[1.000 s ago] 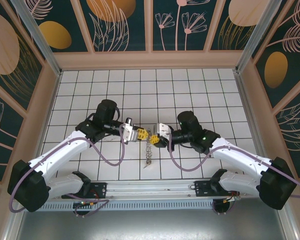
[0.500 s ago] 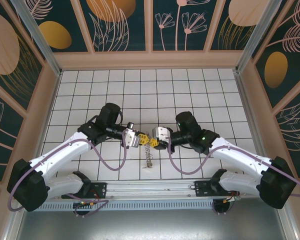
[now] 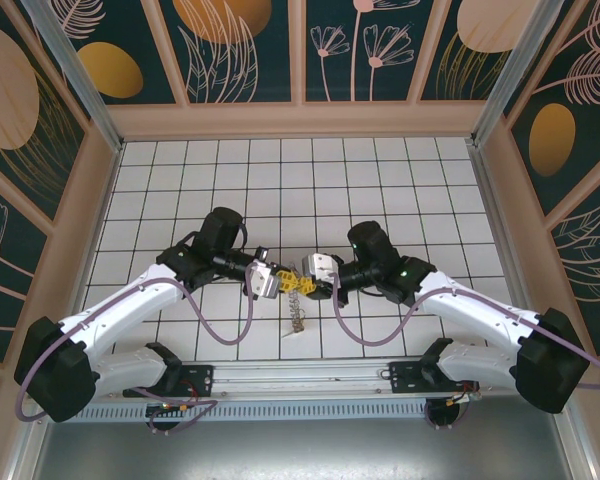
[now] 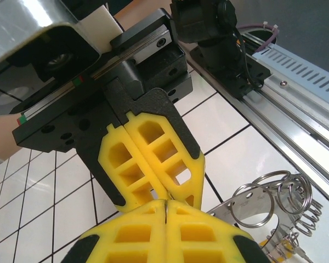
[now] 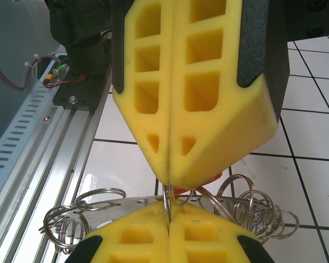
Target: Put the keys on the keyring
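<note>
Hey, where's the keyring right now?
In the top view, the keyring is centre-table, just nearward of where the left tool and right tool meet tip to tip, towards the front rail.

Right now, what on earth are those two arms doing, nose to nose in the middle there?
They are trying to thread a tiny key onto a keyring. The left arm's fingers and the right arm's fingers are both shut and pressed tip to tip above the tiled table. The keyring dangles beneath them, one thin wire loop apparently pinched by the right fingers. The key's red tag peeks out at the meeting point. I can't tell whether the key is on yet.
</note>
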Robot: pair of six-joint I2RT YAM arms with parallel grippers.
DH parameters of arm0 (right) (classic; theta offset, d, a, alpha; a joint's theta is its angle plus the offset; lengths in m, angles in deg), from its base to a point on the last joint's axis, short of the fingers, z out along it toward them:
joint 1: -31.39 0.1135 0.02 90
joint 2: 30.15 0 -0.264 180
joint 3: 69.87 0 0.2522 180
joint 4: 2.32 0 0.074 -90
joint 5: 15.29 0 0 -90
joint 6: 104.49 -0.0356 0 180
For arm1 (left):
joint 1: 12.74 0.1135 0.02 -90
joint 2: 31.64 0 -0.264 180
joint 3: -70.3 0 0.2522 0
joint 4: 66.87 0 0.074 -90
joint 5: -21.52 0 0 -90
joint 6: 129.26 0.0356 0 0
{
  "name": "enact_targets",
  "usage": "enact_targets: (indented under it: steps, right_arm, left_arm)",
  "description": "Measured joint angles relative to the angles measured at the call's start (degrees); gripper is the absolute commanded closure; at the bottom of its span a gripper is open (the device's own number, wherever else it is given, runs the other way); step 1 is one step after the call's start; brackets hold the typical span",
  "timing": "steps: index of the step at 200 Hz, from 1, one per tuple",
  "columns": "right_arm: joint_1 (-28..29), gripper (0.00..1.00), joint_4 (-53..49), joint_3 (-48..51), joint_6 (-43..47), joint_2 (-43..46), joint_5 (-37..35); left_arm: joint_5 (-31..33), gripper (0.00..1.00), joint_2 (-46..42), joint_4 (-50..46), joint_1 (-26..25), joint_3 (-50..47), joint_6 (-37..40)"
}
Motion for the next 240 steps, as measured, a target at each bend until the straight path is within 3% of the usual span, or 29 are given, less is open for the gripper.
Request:
enact_targets:
  steps: [142,240]
  right_arm:
    - [-5.1,1.00,0.4,0.6,-5.1,1.1,7.9]
    - [-8.0,1.00,9.9,5.6,-12.5,6.1,10.6]
  left_arm:
    - [2.2,1.00,-1.4,1.7,-1.3,0.0,2.1]
    - [3.5,1.00,-2.4,6.8,-1.5,-2.5,0.9]
